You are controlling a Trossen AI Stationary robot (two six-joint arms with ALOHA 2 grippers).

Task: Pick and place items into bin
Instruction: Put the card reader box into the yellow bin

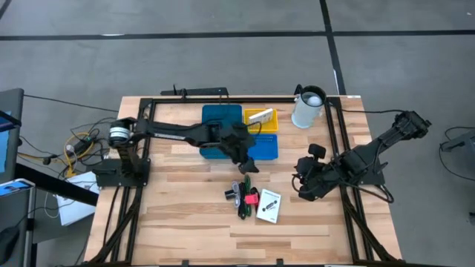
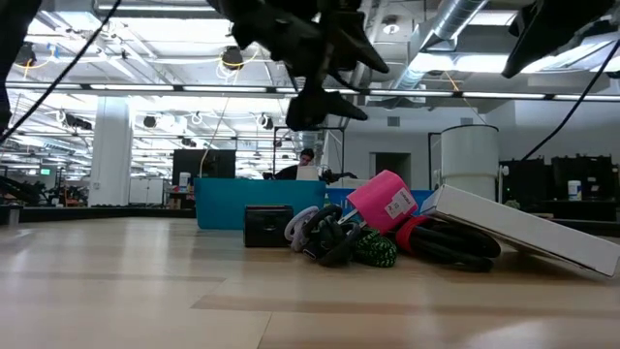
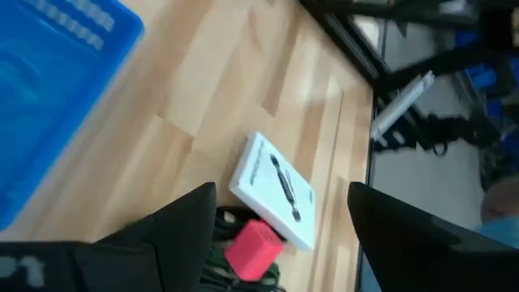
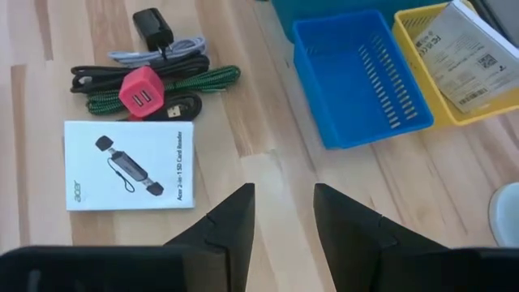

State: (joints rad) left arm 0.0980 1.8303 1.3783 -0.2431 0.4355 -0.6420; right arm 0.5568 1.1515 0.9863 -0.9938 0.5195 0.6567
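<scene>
Left hand [image 1: 245, 165] is held spread, empty, above the items [image 1: 252, 199] heaped on the table [image 1: 185, 208], just beside the bin [image 1: 223, 119]. Right hand [image 4: 284, 215] is parked aside, narrowly parted, empty.

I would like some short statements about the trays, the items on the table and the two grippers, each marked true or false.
1. The small bright blue tray is empty. True.
2. The yellow tray is empty. False: a white printed packet lies in it.
3. The left gripper is open, above the red piece. True.
4. The white printed card lies inside a tray. False: it lies on the wooden table, beside the cables.
5. The right gripper holds an item. False: nothing is between its fingers.
</scene>
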